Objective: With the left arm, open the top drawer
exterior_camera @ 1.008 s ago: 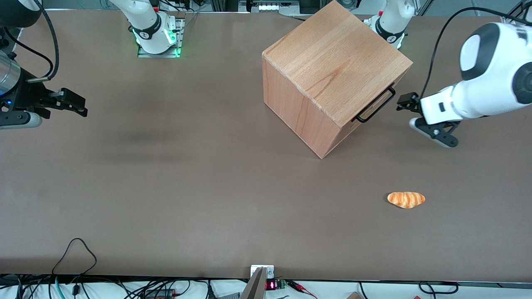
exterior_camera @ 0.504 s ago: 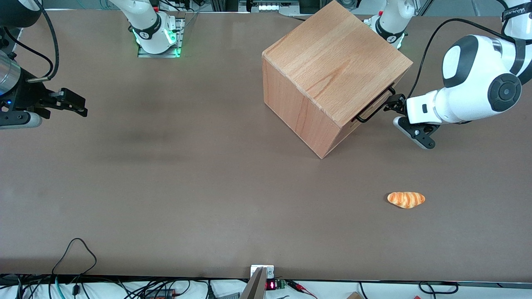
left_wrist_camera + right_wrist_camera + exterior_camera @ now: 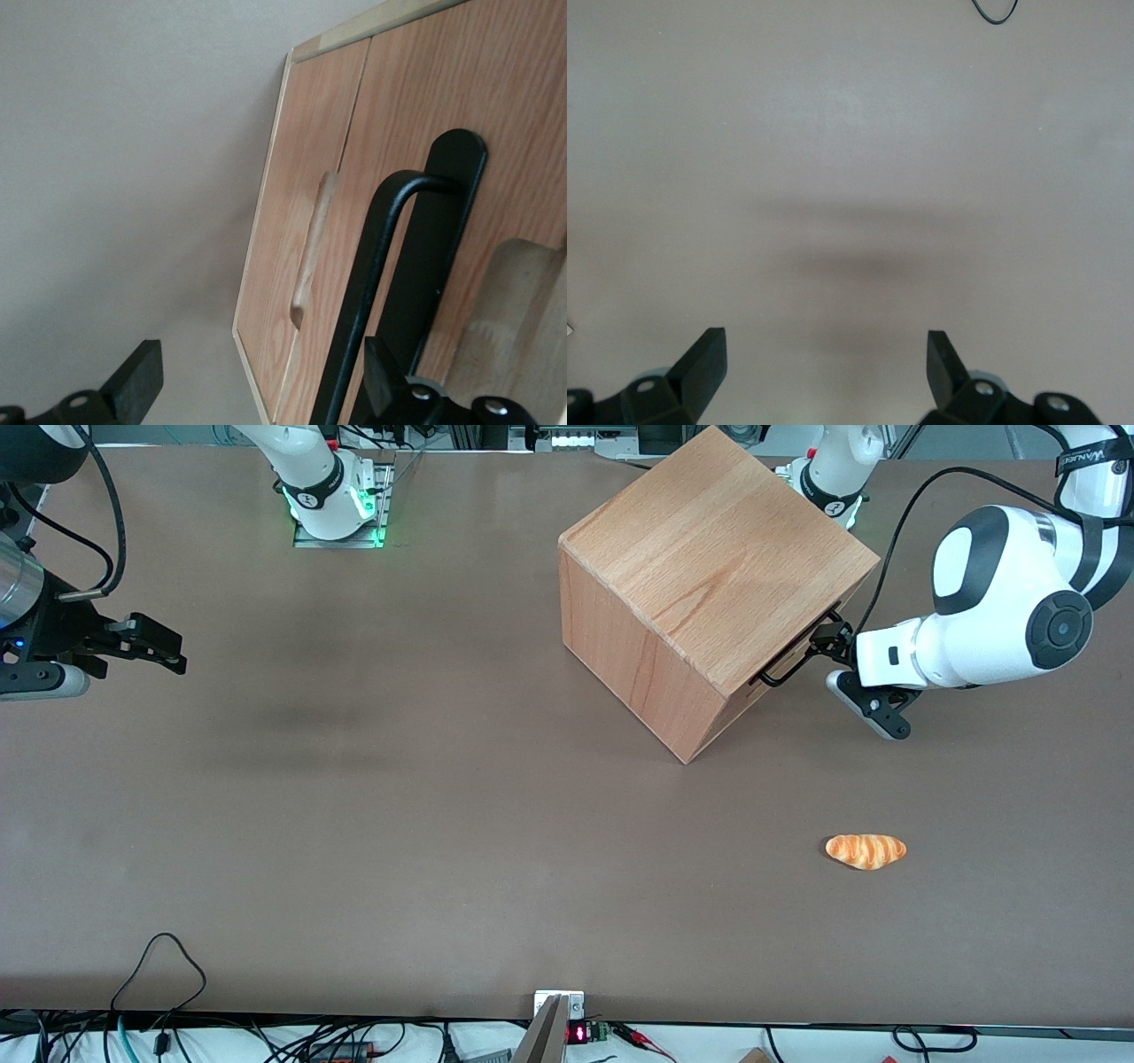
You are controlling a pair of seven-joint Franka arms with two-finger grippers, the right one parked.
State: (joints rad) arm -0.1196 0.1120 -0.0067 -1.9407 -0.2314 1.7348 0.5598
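The light wood cube cabinet (image 3: 709, 576) stands on the brown table toward the working arm's end. The top drawer's black bar handle (image 3: 797, 654) sticks out from its front, and the drawer looks shut. The white left arm (image 3: 1001, 602) reaches in front of the drawer, with its gripper (image 3: 828, 642) at the handle. In the left wrist view the gripper (image 3: 261, 372) is open. The handle bar (image 3: 372, 292) runs between the black fingertips (image 3: 142, 376), close to one of them. The drawer's wood front (image 3: 523, 133) fills the view beside it.
An orange bread roll (image 3: 866, 850) lies on the table nearer to the front camera than the cabinet. The arm bases (image 3: 332, 491) stand at the table's edge farthest from the camera. Cables (image 3: 159, 965) lie at the near edge.
The left arm has moved toward the cabinet front. Its open gripper, which was apart from the handle, now has the bar between its fingers. The cabinet and drawer have not moved.
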